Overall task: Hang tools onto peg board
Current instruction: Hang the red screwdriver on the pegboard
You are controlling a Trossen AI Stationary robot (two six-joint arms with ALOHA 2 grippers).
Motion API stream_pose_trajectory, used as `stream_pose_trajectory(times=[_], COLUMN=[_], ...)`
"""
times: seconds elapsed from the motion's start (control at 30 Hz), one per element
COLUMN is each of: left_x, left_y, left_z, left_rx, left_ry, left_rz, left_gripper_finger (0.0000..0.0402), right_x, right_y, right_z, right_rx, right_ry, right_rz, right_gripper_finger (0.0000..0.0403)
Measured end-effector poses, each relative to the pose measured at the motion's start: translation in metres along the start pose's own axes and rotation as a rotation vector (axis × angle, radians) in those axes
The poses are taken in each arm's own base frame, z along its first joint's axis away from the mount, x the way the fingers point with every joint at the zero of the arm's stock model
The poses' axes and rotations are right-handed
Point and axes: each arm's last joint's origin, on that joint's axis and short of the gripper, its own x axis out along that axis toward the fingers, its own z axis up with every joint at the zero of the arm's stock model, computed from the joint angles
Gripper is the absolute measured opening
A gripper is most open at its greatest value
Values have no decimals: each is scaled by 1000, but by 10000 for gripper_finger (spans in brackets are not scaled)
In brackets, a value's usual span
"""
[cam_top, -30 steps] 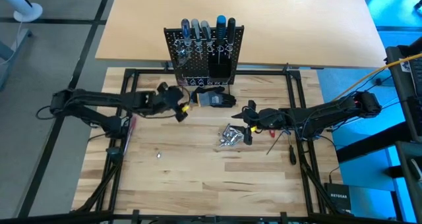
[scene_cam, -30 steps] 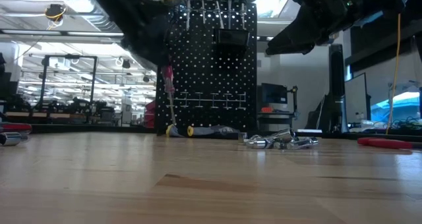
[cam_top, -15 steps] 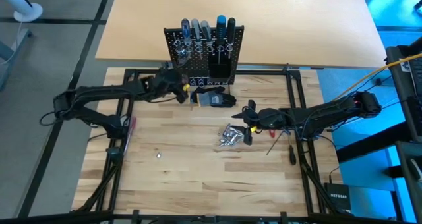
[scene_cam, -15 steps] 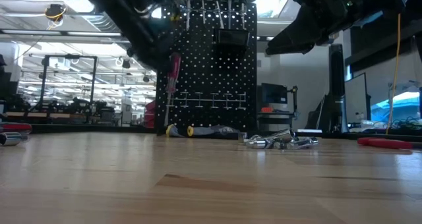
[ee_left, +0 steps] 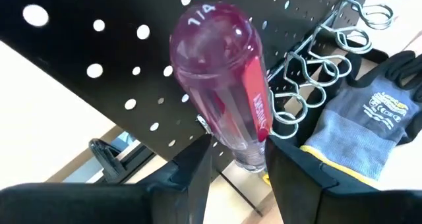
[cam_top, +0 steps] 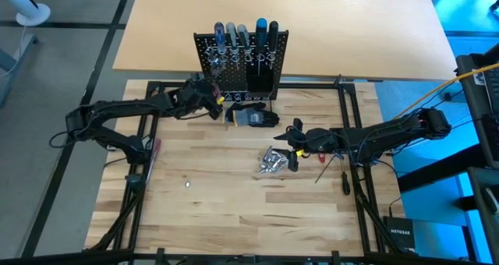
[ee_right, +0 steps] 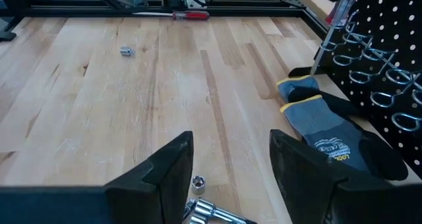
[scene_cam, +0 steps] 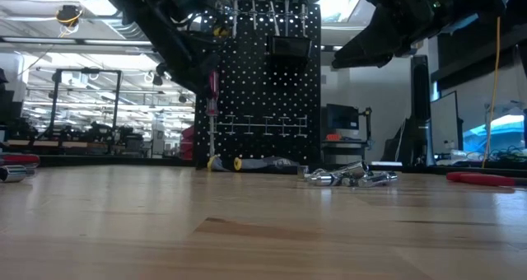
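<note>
Two dark, slim jointed arms trail black cables; each end effector, left (ee_left: 234, 174) and right (ee_right: 231, 165), has blocky matte-black fingers, marked with a little yellow

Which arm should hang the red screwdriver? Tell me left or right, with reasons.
Left. The left gripper already holds the red-handled screwdriver upright at the peg board's left edge. The right gripper hovers open over the silver pieces, away from the board.

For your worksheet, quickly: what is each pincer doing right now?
Left pincer: shut on the red-handled screwdriver beside the peg board.
Right pincer: open, holding nothing, above the silver metal pieces.
</note>
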Motion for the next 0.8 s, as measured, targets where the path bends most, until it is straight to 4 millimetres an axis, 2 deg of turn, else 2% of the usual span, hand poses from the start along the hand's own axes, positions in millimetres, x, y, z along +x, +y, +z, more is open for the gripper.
stream_pose_trajectory(times=[0.37, 0.63, 0.8], left_x=[-10, -20, -36], left_y=[-16, -12, -8], left_z=[-2, -3, -11], left_rx=[40, 29, 44], left_ry=[-10, 1, 71], left_rz=[-51, -57, -62], left_gripper_finger=[131, 131, 131], right_x=[0, 0, 0], right_y=[0, 0, 0], right_z=[0, 0, -1], right_rx=[0, 0, -2], right_ry=[0, 1, 10], right_rz=[0, 0, 0], right_gripper_finger=[198, 198, 198])
